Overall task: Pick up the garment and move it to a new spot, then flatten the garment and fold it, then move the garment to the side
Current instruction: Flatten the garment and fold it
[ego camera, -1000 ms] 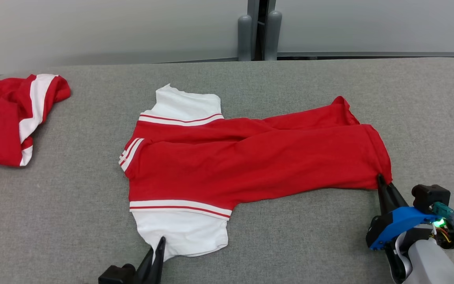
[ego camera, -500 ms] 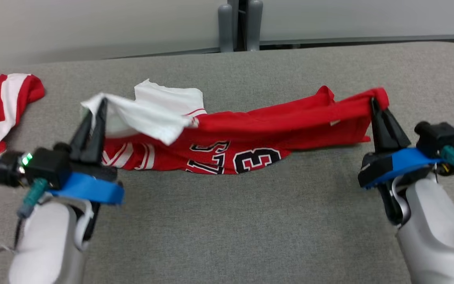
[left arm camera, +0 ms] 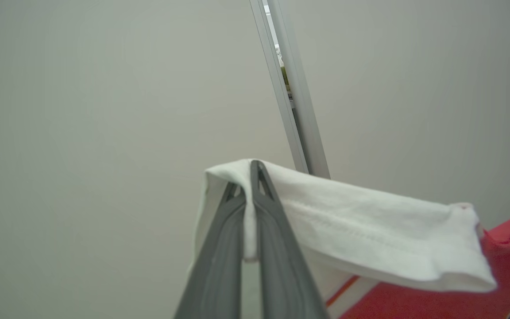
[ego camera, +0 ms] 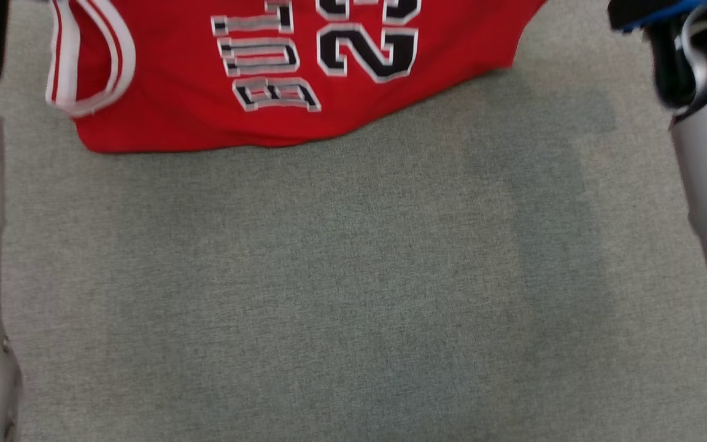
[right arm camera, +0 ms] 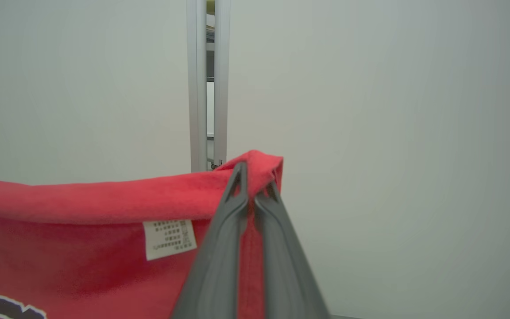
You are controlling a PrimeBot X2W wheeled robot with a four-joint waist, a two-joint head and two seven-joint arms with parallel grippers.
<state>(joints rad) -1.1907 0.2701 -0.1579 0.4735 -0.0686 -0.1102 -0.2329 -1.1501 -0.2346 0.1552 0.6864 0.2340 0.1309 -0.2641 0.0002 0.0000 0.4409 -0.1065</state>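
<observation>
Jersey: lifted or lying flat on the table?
Lifted: jersey hangs between left gripper, shut on white edge, and right gripper, shut on red corner.

Red garment [ego camera: 175, 116], white trim, black-and-white lettering; grey table [ego camera: 353, 276].

- Table [ego camera: 353, 294]: grey woven cover, flat, with a faint darker band [ego camera: 550, 184] on the right gripper's [right arm camera: 255, 181] side.
- Wall [left arm camera: 104, 110]: plain, pale, matte; it lies beyond the left gripper's [left arm camera: 248, 170] tips and beyond the right gripper's tips.
- Post [left arm camera: 295, 110]: two pale metal rails with a narrow gap between them. It rises behind the left gripper's tips, slightly to their right and leaning in that view.
- Post [right arm camera: 206, 88] again behind the right gripper's tips, just to their left, upright in that view.
</observation>
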